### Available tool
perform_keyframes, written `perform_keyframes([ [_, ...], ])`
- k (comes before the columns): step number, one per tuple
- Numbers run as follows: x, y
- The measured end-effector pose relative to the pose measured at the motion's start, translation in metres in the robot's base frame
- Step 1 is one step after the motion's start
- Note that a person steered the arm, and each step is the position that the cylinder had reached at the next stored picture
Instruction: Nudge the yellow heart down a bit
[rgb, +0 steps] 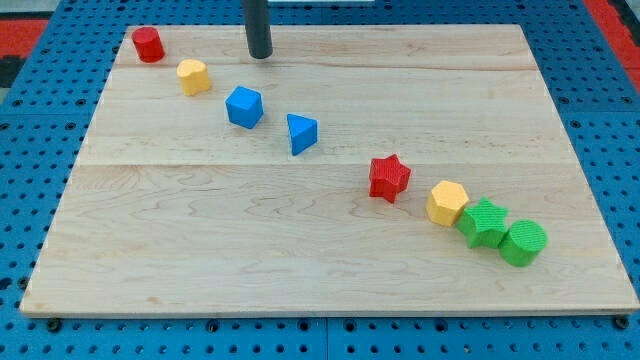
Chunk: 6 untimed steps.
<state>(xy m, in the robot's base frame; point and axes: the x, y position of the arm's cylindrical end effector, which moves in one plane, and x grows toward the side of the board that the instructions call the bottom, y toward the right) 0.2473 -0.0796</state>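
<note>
The yellow heart-like block lies near the board's top left, between a red cylinder and a blue cube. My tip rests on the board near the view's top edge, to the right of and slightly above the yellow heart, about a block's width or more away and not touching it. A second yellow block, a hexagon, lies at the lower right.
A blue triangle, a red star, a green star and a green cylinder continue the diagonal line toward the lower right. The wooden board sits on a blue pegboard.
</note>
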Motion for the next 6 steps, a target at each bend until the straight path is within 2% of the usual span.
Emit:
perform_keyframes([
  [1, 0.019, -0.006],
  [3, 0.026, -0.012],
  [5, 0.034, -0.085],
  [6, 0.035, -0.016],
])
